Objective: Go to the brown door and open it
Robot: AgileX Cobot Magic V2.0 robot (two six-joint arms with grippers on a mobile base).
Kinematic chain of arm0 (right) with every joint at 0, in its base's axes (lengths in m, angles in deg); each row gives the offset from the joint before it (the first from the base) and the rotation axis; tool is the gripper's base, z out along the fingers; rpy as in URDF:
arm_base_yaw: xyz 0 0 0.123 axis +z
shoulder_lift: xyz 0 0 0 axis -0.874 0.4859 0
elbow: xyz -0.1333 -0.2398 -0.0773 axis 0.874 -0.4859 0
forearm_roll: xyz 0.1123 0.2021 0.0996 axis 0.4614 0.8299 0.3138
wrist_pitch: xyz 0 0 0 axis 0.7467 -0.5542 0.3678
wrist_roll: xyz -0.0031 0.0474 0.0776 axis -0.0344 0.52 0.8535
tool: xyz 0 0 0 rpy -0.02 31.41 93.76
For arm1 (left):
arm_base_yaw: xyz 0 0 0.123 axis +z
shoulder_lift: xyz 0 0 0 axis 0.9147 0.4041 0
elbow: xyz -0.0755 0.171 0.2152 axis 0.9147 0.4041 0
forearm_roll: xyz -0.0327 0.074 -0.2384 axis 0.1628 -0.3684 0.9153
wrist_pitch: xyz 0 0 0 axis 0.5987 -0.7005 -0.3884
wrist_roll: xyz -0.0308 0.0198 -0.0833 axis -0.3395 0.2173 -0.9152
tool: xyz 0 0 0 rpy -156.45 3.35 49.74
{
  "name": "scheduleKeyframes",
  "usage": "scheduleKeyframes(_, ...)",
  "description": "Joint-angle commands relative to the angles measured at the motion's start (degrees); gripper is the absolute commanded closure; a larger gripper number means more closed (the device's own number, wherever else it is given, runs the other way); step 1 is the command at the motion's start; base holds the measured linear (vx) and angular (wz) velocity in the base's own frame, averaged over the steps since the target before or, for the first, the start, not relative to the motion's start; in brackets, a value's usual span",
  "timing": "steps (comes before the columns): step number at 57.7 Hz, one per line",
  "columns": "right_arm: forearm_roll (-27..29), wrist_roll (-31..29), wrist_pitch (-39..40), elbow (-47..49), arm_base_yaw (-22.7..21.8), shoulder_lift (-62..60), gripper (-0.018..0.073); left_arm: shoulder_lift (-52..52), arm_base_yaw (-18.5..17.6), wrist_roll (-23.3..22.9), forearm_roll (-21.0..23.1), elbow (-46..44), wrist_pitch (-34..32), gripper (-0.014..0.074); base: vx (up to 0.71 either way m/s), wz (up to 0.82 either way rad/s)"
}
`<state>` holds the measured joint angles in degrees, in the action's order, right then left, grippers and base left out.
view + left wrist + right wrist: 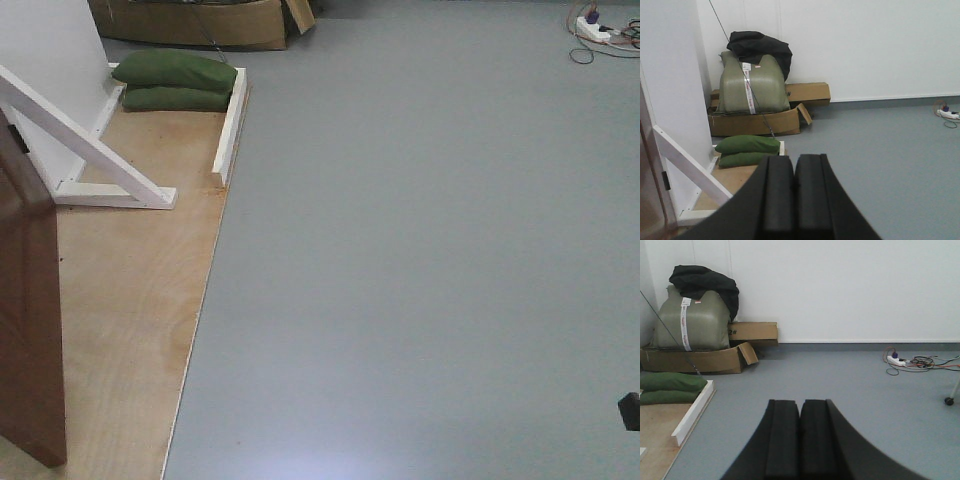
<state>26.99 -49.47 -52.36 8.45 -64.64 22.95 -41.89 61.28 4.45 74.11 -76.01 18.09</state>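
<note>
Grey floor (420, 250) fills most of the front view, w/ a plywood base (130, 300) on the left. Brown door (28, 330) sits at the far left edge, cut off. Handle & lock aren't visible, so can't tell if it's latched. White brace (90, 145) props the white panel (50, 60); green sandbags (175, 72) prob. weigh the base down. Left gripper (794, 200): pads pressed together, nothing held. Right gripper (800, 440): same, empty. Both point forward, likely tucked for driving.
</note>
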Motion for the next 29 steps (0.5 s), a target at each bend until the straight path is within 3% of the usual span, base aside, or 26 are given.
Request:
scheduleKeyframes(1, -0.4, -0.3, 4.4, -0.3, 0.0, -0.8, 0.0559, -0.7, -0.2, -0.5, 0.0, -0.9, -4.7, 0.0600, 0.08, 0.01)
scheduleKeyframes(29, -0.4, -0.3, 4.4, -0.3, 0.0, -0.8, 0.0559, -0.7, -0.2, -0.5, 0.0, -0.9, -4.7, 0.0600, 0.03, 0.00)
